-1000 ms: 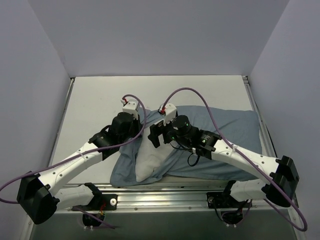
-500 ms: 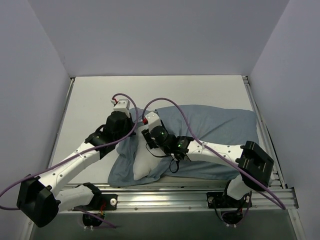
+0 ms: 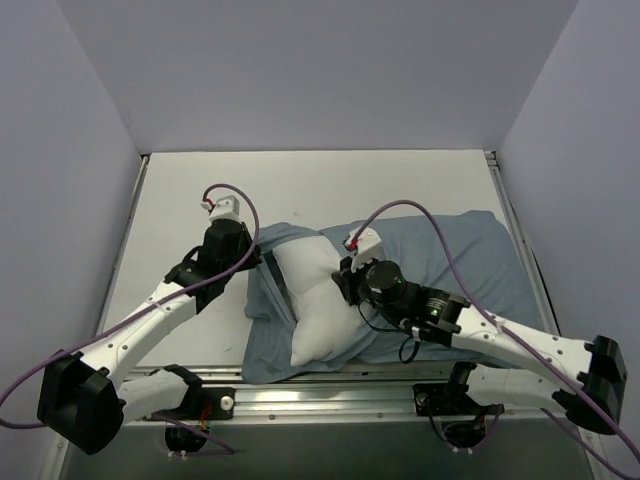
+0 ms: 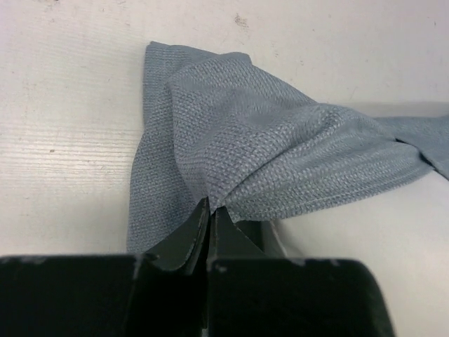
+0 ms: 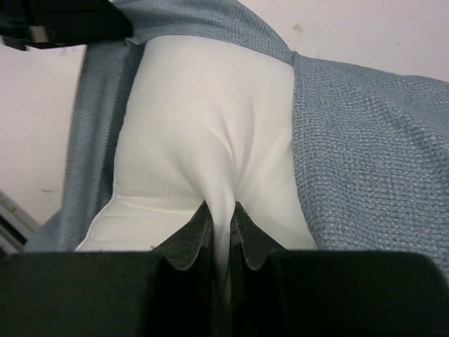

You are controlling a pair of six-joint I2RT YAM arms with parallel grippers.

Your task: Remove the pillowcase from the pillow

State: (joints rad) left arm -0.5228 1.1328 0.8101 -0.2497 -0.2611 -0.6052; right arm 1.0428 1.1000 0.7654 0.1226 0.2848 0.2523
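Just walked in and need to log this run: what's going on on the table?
A robot is taking the grey-blue pillowcase off the white pillow. The left gripper is shut on a fold of the case; the right gripper pinches the pillow's bare end. The rest of the pillow lies inside the case.

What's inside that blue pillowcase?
A white pillow. One end sticks out of the pillowcase, and the right gripper pinches it there. The rest of the pillow is covered by the blue fabric, so how far in it reaches can't be seen.
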